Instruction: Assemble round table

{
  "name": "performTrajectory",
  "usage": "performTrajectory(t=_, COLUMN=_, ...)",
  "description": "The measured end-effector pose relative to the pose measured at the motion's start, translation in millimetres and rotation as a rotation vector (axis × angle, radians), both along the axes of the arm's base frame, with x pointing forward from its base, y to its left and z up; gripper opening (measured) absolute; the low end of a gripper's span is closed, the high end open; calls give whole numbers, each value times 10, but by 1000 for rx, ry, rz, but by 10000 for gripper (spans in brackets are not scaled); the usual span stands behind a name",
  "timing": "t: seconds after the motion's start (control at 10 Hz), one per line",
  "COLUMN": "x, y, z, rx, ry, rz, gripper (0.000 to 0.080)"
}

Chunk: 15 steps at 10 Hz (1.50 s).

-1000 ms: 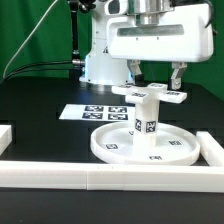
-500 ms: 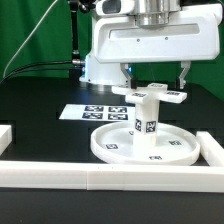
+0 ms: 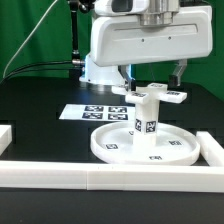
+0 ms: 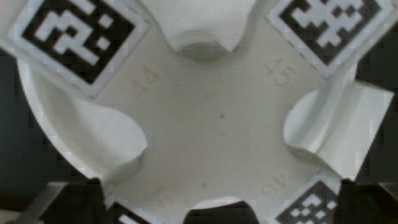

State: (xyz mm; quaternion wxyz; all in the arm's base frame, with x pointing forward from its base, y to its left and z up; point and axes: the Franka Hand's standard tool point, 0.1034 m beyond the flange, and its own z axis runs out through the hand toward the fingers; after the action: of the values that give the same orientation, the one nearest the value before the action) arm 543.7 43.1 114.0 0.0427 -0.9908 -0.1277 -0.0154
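The large round disc (image 3: 108, 146) lies flat on the black table. The short leg (image 3: 148, 122) stands upright at its centre, and the cross-shaped base piece (image 3: 152, 96) sits on top of the leg. My gripper (image 3: 156, 74) hangs right above the base piece, open, with one finger (image 3: 131, 74) on each side and holding nothing. In the wrist view the cross-shaped base piece (image 4: 214, 110) fills the picture with tags at its arm tips. My gripper (image 4: 214, 208) is straight over it, and the dark fingertips (image 4: 68, 200) only show at the picture's edges.
The marker board (image 3: 92, 112) lies behind the disc on the exterior view's left. Long white border rails run along the front (image 3: 100, 178) and on the right (image 3: 214, 148). A short white block (image 3: 5, 136) sits at the left edge.
The hand has turned and shifted a little to the exterior view's left above the base piece. The disc, leg and base piece have not moved.
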Motion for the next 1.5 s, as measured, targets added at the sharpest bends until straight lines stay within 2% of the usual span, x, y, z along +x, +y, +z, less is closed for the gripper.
performTrajectory(t=0.6, x=22, y=-62, z=-7, rx=-22, ry=-42, rz=362, gripper=648)
performTrajectory(t=1.3, x=45, y=-51, z=9, rx=-76, ry=-73, rz=757, gripper=648)
performTrajectory(t=1.5, x=42, y=-98, z=-1, rx=-88, ry=-75, rz=900, gripper=648)
